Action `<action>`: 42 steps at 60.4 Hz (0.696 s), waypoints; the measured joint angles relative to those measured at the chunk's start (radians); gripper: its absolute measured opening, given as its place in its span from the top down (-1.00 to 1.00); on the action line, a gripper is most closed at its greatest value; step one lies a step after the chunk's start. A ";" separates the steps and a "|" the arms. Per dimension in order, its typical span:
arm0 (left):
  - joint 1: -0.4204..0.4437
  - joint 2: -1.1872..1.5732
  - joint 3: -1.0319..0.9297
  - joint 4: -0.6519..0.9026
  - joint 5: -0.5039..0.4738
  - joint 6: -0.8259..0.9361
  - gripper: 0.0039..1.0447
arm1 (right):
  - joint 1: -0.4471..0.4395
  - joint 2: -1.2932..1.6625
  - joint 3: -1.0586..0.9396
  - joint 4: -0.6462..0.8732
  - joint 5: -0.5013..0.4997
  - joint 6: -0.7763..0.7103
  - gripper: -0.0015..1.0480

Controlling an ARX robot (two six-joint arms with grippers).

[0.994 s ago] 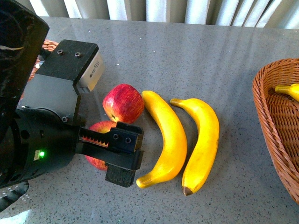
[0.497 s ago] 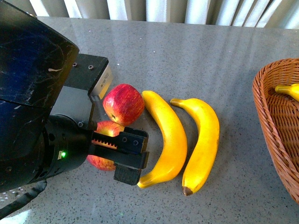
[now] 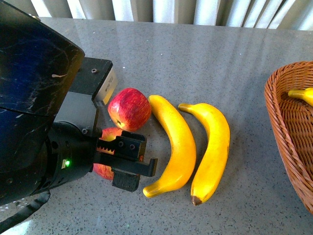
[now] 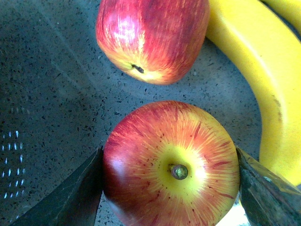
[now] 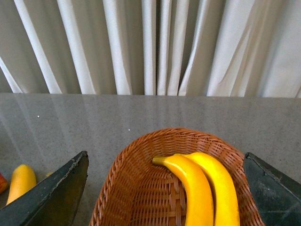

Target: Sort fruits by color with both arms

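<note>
My left gripper [image 3: 124, 164] is shut on a red apple [image 3: 108, 134] on the grey table; in the left wrist view the apple [image 4: 171, 165] sits stem up between both jaws. A second red apple [image 3: 129, 108] lies just beyond it [image 4: 153, 37]. Two yellow bananas [image 3: 175, 144] [image 3: 211, 149] lie side by side to the right of the apples. My right gripper [image 5: 164, 197] is open and empty above a wicker basket [image 5: 136, 188] that holds two bananas [image 5: 202, 188]. The right arm is out of the front view.
The wicker basket [image 3: 286, 122] stands at the table's right edge with a banana tip [image 3: 301, 94] showing in it. White curtains [image 5: 150, 47] hang behind the table. The left arm's black bulk [image 3: 34, 112] hides the table's left side.
My left arm came lower and forward over the near apple, and the jaws have shut on it. The other fruits have not moved.
</note>
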 joint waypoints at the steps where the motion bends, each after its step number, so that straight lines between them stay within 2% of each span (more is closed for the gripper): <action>1: 0.000 -0.009 -0.001 -0.003 0.000 0.002 -0.34 | 0.000 0.000 0.000 0.000 0.000 0.000 -0.82; 8: 0.010 -0.120 -0.002 -0.034 0.001 0.011 -0.34 | 0.000 0.000 0.000 0.000 0.000 0.000 -0.82; 14: 0.064 -0.229 0.006 -0.065 0.004 0.018 -0.34 | 0.000 0.000 0.000 0.000 0.000 0.000 -0.82; 33: 0.365 -0.216 0.079 -0.076 -0.039 0.063 -0.33 | 0.000 0.000 0.000 0.000 0.000 0.000 -0.82; 42: 0.453 -0.145 0.089 -0.070 -0.045 0.075 -0.31 | 0.000 0.000 0.000 0.000 0.000 0.000 -0.82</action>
